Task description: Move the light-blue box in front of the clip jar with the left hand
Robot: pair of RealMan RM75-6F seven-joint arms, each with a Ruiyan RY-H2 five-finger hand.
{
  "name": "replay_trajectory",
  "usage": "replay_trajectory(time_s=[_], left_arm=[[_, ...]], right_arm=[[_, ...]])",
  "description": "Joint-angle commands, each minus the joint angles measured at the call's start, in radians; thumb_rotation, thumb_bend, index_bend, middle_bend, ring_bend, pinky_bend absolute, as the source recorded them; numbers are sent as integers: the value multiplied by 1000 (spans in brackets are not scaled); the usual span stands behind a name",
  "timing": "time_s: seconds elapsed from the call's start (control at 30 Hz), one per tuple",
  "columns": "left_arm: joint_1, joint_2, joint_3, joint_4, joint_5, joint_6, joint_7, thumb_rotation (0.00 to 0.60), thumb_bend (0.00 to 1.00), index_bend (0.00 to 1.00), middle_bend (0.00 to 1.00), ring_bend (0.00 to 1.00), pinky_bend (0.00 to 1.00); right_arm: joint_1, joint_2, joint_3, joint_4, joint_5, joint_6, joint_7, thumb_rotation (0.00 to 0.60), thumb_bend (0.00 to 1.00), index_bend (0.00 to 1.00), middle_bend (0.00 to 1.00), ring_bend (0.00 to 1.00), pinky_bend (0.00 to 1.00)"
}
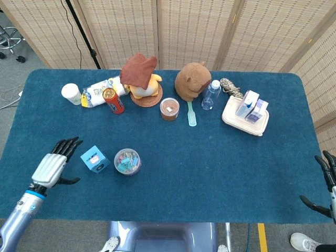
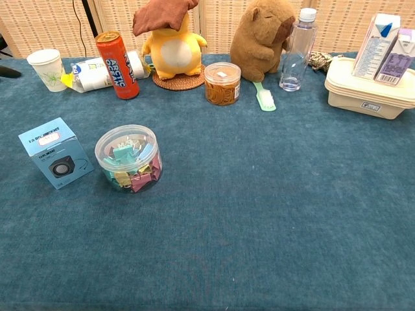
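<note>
a table (image 1: 210,173) covered in dark teal felt is seen from above, backed by woven folding screens (image 1: 189,31) on a grey floor. along the far edge are set a white paper cup (image 1: 71,93), a lying packet (image 1: 102,90), a red drink can (image 1: 113,100), a yellow plush under a brown cloth (image 1: 139,73) on a round coaster, a small jar with brown contents (image 1: 169,108), a brown capybara plush (image 1: 191,81), a green brush (image 1: 191,114), a clear water bottle (image 1: 211,94), and a cream lidded container (image 1: 244,122) carrying two small cartons.

the light-blue box (image 1: 95,158) is placed on the near left part of the felt, just beside the clip jar (image 1: 127,161), on that jar's left and slightly apart from it. in the chest view the box (image 2: 56,152) is shown with a speaker printed on its front, and the jar (image 2: 129,158) is filled with coloured clips.

the left hand (image 1: 54,165) is held over the felt just left of the box, palm down, fingers spread and pointed away from the robot; nothing is gripped and the box is not touched. the right hand (image 1: 326,188) is partly visible at the near right corner, fingers apart, nothing held.
</note>
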State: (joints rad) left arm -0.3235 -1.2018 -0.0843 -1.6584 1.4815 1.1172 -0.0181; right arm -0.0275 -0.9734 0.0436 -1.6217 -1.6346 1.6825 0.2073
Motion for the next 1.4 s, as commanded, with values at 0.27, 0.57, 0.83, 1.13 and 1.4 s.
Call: replay_trajectory(time_s=[0.27,0.57,0.83,1.13,1.4], left_arm=[[-103,-165,-41,134,-113,-128,-26,600,23,0,0,0,0],[-125,-233,-42,222,-160,-165,-81,600,23,0,0,0,89],[-112,-324,-55,321,-181,-102,-111,600,118,363,288,320,529],[-110,-293,-45,327,-131,-83,-211,600,122,414,311,353,535],[-104,-149,22,278,141,78,-417,600,121,395,307,343,534]], right_arm=[[3,4,3,2,9,-10,13,600,0,0,0,0,0],[7,5,6,0,20,-21,14,600,0,0,0,0,0],[7,5,6,-2,21,-25,13,600,0,0,0,0,0],[8,6,6,-3,24,-28,14,600,0,0,0,0,0],[10,4,5,-8,24,-36,4,600,0,0,0,0,0]])
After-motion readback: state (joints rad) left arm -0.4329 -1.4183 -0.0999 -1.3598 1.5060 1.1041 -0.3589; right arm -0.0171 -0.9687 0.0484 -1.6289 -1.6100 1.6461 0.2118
